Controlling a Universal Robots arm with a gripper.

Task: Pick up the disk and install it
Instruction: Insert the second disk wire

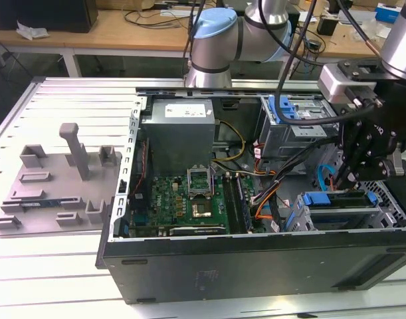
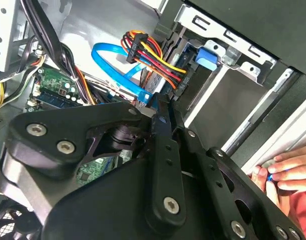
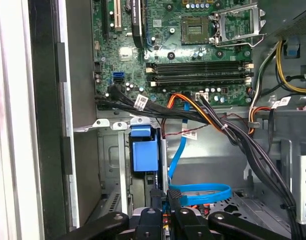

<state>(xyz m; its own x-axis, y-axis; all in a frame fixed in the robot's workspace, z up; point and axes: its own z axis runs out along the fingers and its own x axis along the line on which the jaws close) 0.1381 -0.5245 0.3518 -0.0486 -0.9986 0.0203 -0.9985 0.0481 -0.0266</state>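
The disk sits in the drive cage at the front corner of the open computer case, on the exterior view's right. Its blue carrier bracket faces the motherboard. In the first wrist view the blue carrier stands in the metal cage just ahead of my fingertips. The carrier's blue tab shows in the second wrist view, with a black power connector beside it. My gripper hangs just above the disk, pointing down. Its fingers are nearly closed in both wrist views, most likely with something thin between them.
A blue data cable loops right by my fingertips, and black wire bundles cross the case above it. The green motherboard, a grey power supply and an upper drive cage fill the case. A grey fixture lies to the left. A person's hand rests at the case edge.
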